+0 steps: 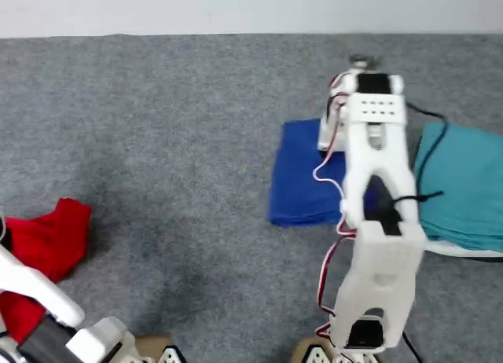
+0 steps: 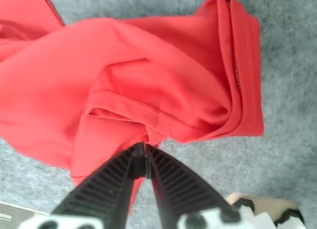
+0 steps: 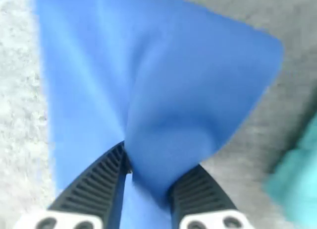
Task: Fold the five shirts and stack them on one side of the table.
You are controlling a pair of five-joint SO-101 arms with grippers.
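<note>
Nearest the arm bases, at the left edge of the table (image 1: 173, 143), the red shirt (image 2: 148, 80) lay crumpled in loose folds. The left gripper (image 2: 144, 157) had its jaws pressed together on nothing, above the shirt's edge. Farther out and to the right, the right gripper (image 3: 156, 162) pinched a bunched ridge of the blue shirt (image 3: 148, 80), which lay as a flat rectangle. The teal shirt (image 1: 464, 190) rested just beside it at the table's right edge.

The cloth looked light, soft and limp, so it would likely sag and slide out of shape when lifted. Hems and corners seemed the surest places to grip.

Three shirts could be counted: one red, one blue, one teal. A pale strip under the teal one might have been another, though that could not be told.
</note>
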